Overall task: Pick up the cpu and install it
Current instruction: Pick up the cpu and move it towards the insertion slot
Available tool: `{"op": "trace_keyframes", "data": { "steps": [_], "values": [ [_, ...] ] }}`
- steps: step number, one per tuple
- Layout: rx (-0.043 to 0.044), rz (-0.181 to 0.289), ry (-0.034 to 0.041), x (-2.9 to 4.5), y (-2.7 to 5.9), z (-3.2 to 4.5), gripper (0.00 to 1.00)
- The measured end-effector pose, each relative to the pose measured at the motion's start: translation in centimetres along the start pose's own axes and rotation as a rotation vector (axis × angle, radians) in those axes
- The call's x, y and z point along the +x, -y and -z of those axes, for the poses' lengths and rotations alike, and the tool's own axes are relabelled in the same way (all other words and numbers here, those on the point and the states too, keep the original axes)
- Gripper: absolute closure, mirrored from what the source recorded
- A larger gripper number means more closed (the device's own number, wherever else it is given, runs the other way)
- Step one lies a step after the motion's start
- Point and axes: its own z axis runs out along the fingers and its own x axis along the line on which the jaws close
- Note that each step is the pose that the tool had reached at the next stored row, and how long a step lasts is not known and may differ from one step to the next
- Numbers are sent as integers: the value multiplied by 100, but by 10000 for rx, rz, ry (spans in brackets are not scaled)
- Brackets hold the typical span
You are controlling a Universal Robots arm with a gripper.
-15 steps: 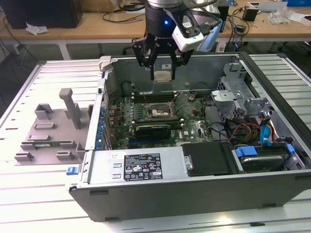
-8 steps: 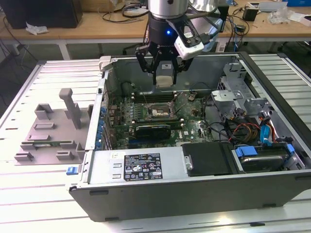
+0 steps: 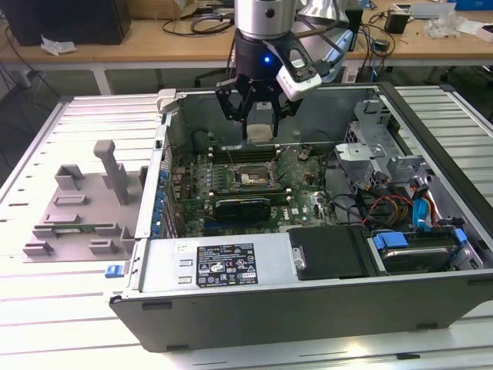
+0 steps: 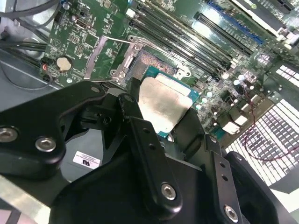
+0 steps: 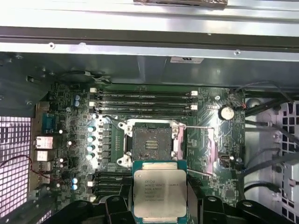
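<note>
Over the open computer case (image 3: 431,139), the gripper (image 3: 260,116) is clamped on the cpu (image 3: 260,132), one black finger against each of two opposite edges. In the first wrist view the cpu (image 5: 160,189) sits between the fingers (image 5: 117,207) with its silver top facing the camera and a thin green rim around it. The second wrist view shows the same grasp from the side, with the cpu (image 4: 163,105) pinched between two dark finger links (image 4: 140,130).

The cpu is held in the air above the motherboard (image 3: 300,200) and has not been seated. The socket (image 5: 152,142) lies just beyond its leading edge, uncovered, with its dark contact field showing inside the metal frame. The load plate (image 5: 205,144) is folded open to one side, and its thin lever stands off the board. In the exterior view the socket (image 3: 250,177) is below the gripper and a little nearer the camera.

Past the socket run the long black memory slots (image 5: 145,100), and a round coin battery (image 5: 226,112) sits near the board's corner. A black expansion card (image 3: 243,206) lies across the board just in front of the socket. Nearer the camera is a grey power supply (image 3: 223,266) bearing a label, with a black drive (image 3: 331,250) beside it. Bundled cables (image 3: 385,204) fill the case towards the exterior view's right.

The case rests on a slatted metal table (image 3: 46,324). A grey fixture (image 3: 77,208) stands on the table at the exterior view's left.
</note>
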Motion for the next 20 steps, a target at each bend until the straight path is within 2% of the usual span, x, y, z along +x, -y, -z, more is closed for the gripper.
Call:
{"op": "trace_keyframes", "data": {
  "steps": [12,14,16,18,20],
  "values": [
    [22,-293,14,29,-56,-275,45],
    [24,-334,17,67,-54,-345,45],
    [24,-335,20,71,-56,-425,45],
    [26,-318,30,70,-63,-445,45],
    [27,-279,33,66,-96,-497,45]
  ]
}}
